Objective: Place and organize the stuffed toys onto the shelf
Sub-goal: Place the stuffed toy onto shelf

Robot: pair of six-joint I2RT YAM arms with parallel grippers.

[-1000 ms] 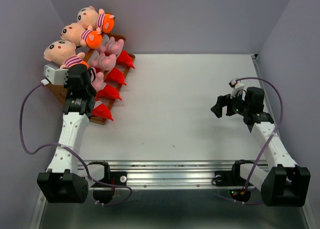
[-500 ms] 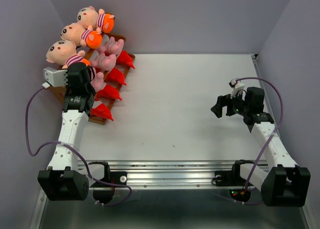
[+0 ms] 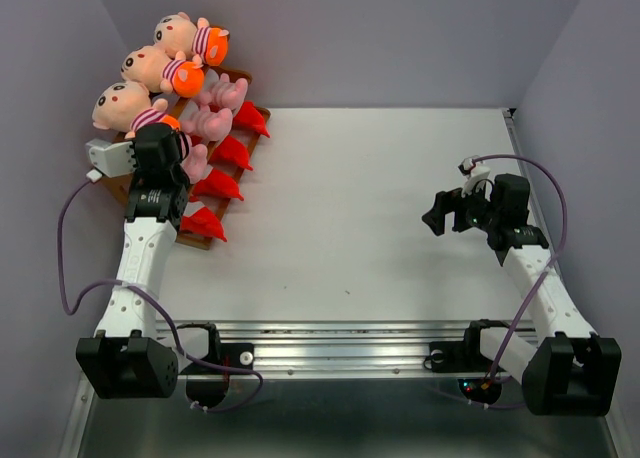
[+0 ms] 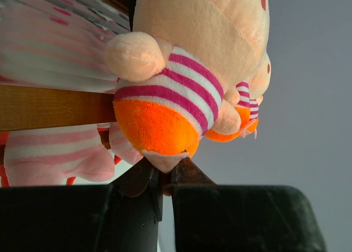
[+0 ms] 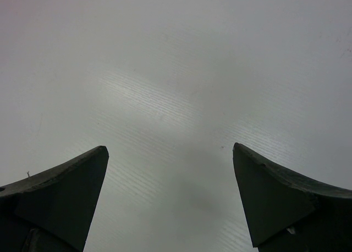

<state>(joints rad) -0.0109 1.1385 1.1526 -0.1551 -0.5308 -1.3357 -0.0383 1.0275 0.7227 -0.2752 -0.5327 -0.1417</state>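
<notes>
1. Lilac-grey walls close in the white surface [image 3: 350, 208]. The shelf [image 3: 203, 242] stands at its far left corner, directly beneath your left hand [image 4: 165, 177].
2. That hand's fingers are almost together, clamped on a small pale tab of cloth under the orange bottom of the nearest boy doll [image 4: 181, 92]. The doll lies just past the fingertips at the top tier, its head pointing away from the hand towards the wall.
3. The step in hand looks like seating this doll.
   - The pinch is thin, so move slowly and avoid tugging sideways.
   - Ease the doll down until its weight is on the tier, with the orange bottom in line with its two neighbours.
   - Then part the fingers and back straight out, so you don't drag it off.
4. What the shelf holds:
   - Two more boy dolls [image 3: 150, 66] lie beyond the hand on the top tier.
   - Pink pigs [image 3: 210, 123] fill the middle tier. One is partly hidden under the hand.
   - Four red monsters [image 3: 218, 186] line the lowest tier, to the right of the hand.
5. Your right hand [image 5: 169, 148] hangs over bare surface well away from the shelf, with its fingers wide apart and nothing between them.
</notes>
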